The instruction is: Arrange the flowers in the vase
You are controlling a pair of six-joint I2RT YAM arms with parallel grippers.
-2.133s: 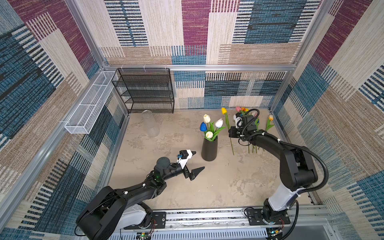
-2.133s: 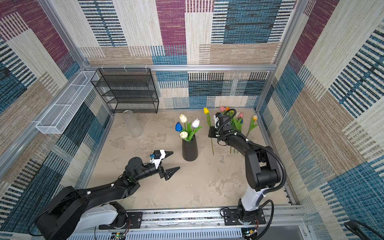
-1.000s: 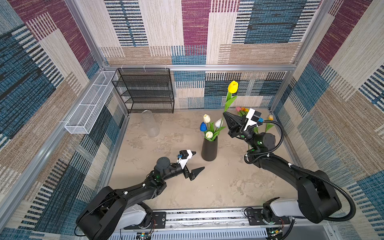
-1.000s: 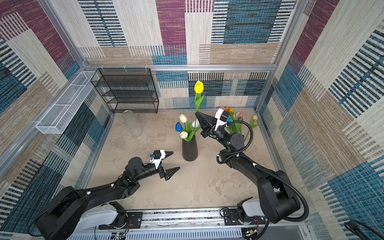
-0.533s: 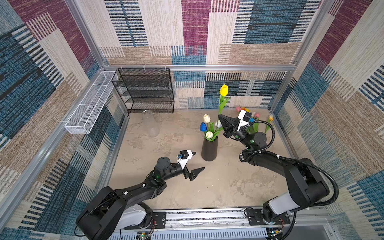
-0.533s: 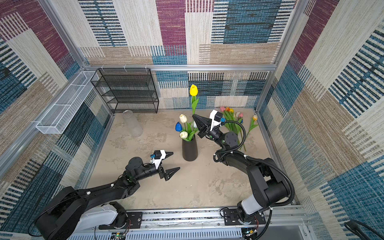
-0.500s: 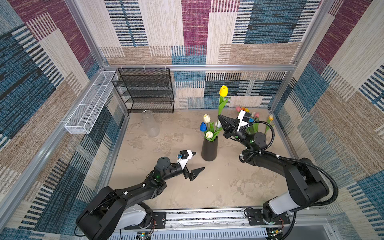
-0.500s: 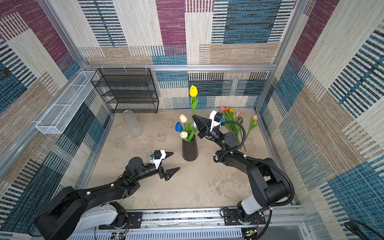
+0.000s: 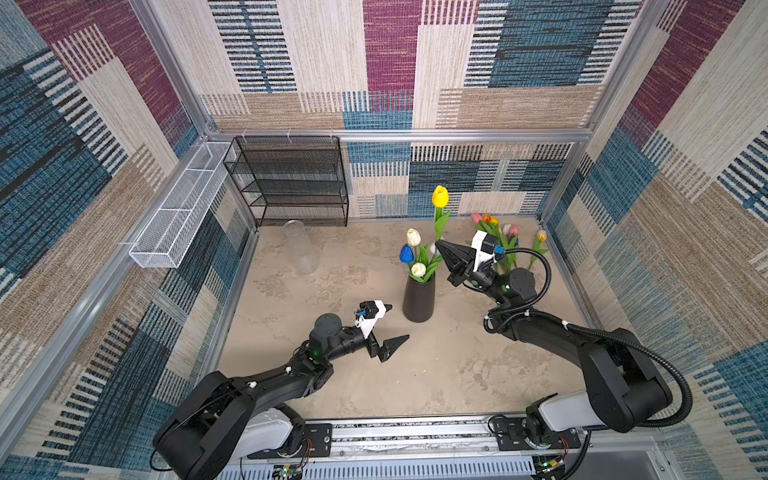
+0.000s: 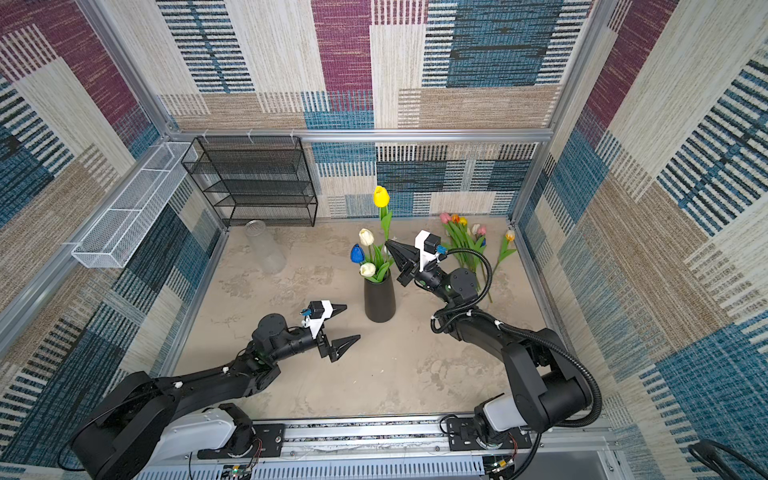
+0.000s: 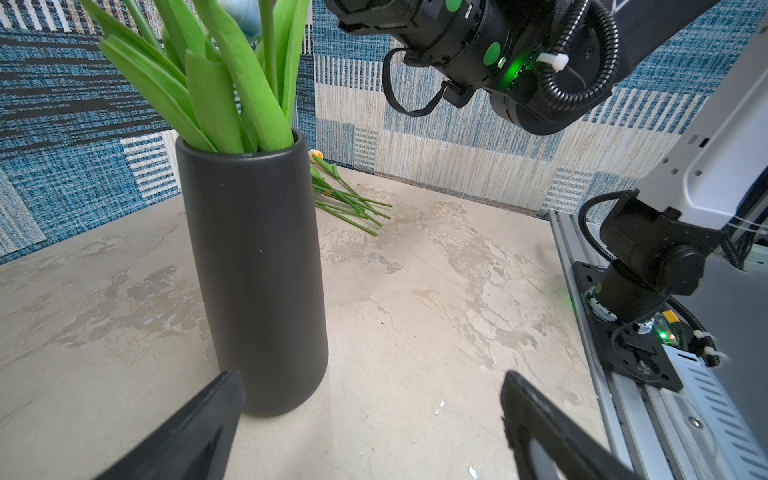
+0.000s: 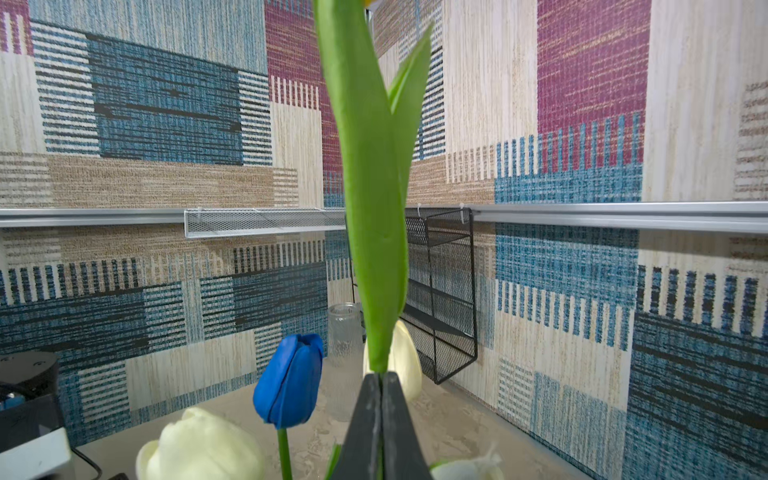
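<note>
The tabletop (image 9: 457, 374) is mostly bare, which leaves both arms room to swing. A black wire rack (image 9: 291, 183) and a glass jar (image 9: 300, 249) stand back by the far wall, out of the working lane. The dark vase (image 9: 418, 299) stands upright near the middle, between the two arms, so either could reach it. It already holds a blue tulip (image 12: 291, 378) and several cream ones, their leaves crowding the mouth.

The loose flowers (image 9: 496, 237) lie in a bunch on the tabletop near the far right corner, apart from the vase and on the right arm's side (hence, I judge, that arm does the fetching). One of them, the yellow tulip (image 9: 440, 196), is raised upright over the vase with its head high, so the stem can go straight down among the leaves. Whether its foot has entered the mouth is hidden.

The right pincer (image 9: 441, 246) is pressed together on that stem, low at the base of the leaf, which gives a steady hold and keeps the head free. The left pincer (image 9: 399, 322) hovers spread wide and empty a short way in front of the vase's body, not touching it. I judge it is placed there to steady the vase if the insertion pushes it.
</note>
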